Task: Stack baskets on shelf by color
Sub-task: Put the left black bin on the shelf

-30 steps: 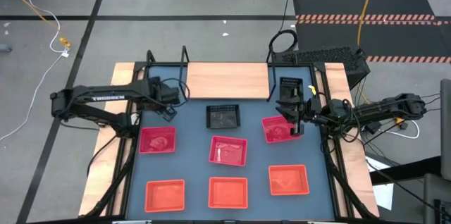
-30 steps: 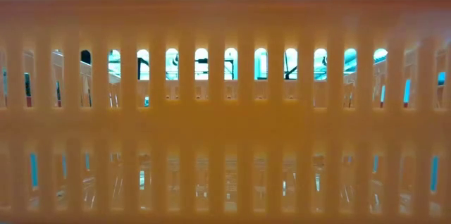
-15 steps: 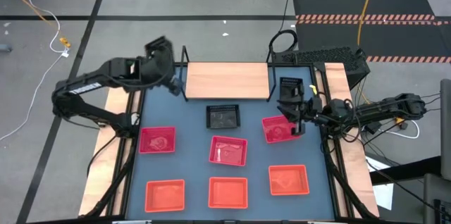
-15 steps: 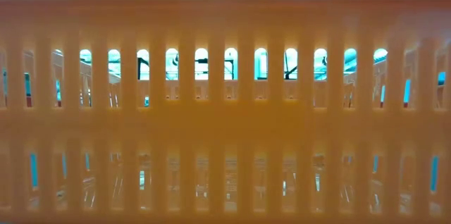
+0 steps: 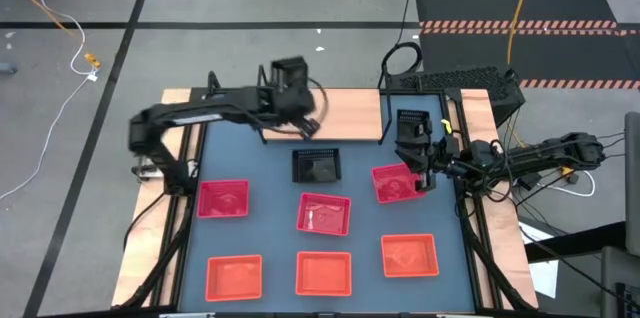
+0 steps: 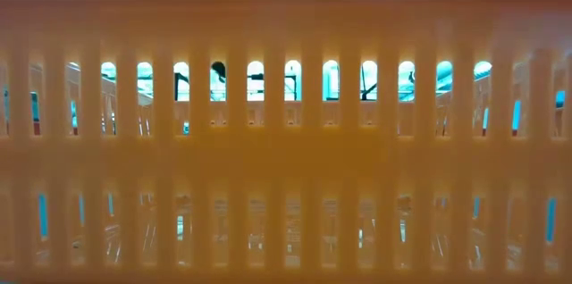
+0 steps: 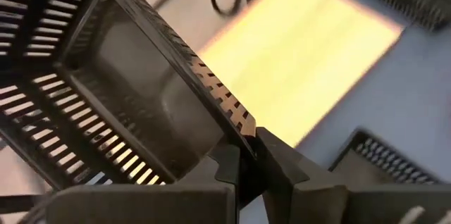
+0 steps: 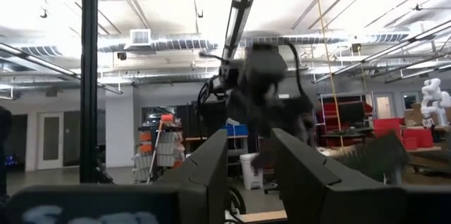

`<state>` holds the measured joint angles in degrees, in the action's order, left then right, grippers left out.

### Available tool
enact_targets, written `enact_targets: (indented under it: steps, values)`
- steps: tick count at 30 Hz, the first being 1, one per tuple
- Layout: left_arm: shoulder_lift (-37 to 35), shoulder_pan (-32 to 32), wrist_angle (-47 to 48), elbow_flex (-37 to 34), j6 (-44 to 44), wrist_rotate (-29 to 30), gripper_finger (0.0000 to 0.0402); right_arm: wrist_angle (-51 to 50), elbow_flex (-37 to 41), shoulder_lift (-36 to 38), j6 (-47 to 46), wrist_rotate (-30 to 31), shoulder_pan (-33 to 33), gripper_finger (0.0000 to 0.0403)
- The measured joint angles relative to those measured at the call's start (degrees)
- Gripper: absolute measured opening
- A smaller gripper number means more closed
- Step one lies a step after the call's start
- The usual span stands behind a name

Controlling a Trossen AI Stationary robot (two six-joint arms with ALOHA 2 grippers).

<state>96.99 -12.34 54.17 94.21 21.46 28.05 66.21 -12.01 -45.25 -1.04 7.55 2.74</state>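
Note:
My left gripper (image 5: 296, 100) is raised over the left part of the shelf (image 5: 335, 113), a light wooden board with black wire uprights, and is shut on a black mesh basket (image 5: 288, 69). A second black basket (image 5: 318, 165) sits on the blue tabletop in front of the shelf, and a third (image 5: 412, 123) lies to the shelf's right. My right gripper (image 5: 424, 164) is open at the far right edge of a pinkish-red basket (image 5: 393, 184). Two more pinkish-red baskets (image 5: 222, 198) (image 5: 324, 213) and three orange-red ones (image 5: 324, 273) rest flat on the table. My left gripper pinches one side wall of the black basket at its rim (image 7: 242, 127). One finger (image 7: 232, 166) is on the inner face and the other (image 7: 282, 168) on the outer face. The basket is lifted clear and tilted, its open side showing in the left wrist view.
An orange basket wall (image 6: 286, 141) fills the low view. A dark keyboard-like object (image 5: 465, 83) lies beyond the table's far right corner, with cables beside it. Bare blue tabletop (image 5: 270, 173) shows between the baskets.
My left gripper has lifted the black basket off the table's far left area and swung it up and toward the right, to above the shelf's left part. The basket has come clear of the table and tipped. The right arm has kept still.

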Motion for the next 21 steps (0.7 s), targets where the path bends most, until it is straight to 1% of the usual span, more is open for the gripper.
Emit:
enact_targets:
  steps: [3,7,9,13,18,21]
  values:
    - [4.3,-0.6,0.0,0.0,1.5,-0.6,0.0029,-1.3,0.0,0.0,0.0,0.1,0.0,0.0105]
    - [8.5,-2.0,1.7,0.0,3.1,-4.1,0.003,-1.8,0.0,0.0,-1.4,0.1,0.0,0.0105]
    - [9.8,-2.7,3.1,0.0,3.5,-4.7,0.003,-1.8,0.0,0.0,-1.5,0.1,0.0,0.0105]
    - [11.5,-4.5,6.6,0.1,4.6,-4.7,0.003,-1.8,0.0,0.0,-1.5,0.1,0.0,0.0105]
    - [11.8,-5.3,7.0,-0.2,4.6,-9.8,0.003,-1.8,0.0,0.0,-2.0,0.1,0.0,0.0105]
    - [11.8,-5.3,6.7,-0.4,4.6,-10.5,0.0031,-1.6,0.0,0.0,-2.8,0.1,0.0,0.0105]
